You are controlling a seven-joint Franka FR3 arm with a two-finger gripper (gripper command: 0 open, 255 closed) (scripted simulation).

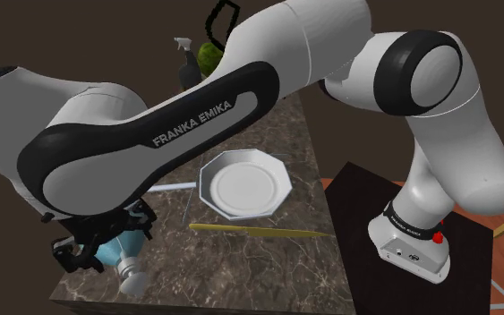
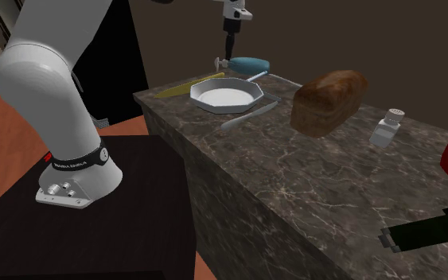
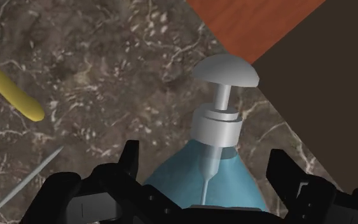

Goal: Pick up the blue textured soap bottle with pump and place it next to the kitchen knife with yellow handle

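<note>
The blue soap bottle lies on its side near the corner of the dark marble counter, its grey pump pointing toward the edge. My gripper hovers just over it, open, a finger on either side of the bottle's shoulder without clasping it. In the shoulder view the gripper sits over the bottle at the lower left. From the second exterior view the bottle lies below the gripper. The knife's yellow handle lies a short way off, beside the white pan.
The counter's edge and the floor are close beyond the pump. A grey utensil lies by the pan. Farther along are a bread loaf, a small white bottle and a spray bottle.
</note>
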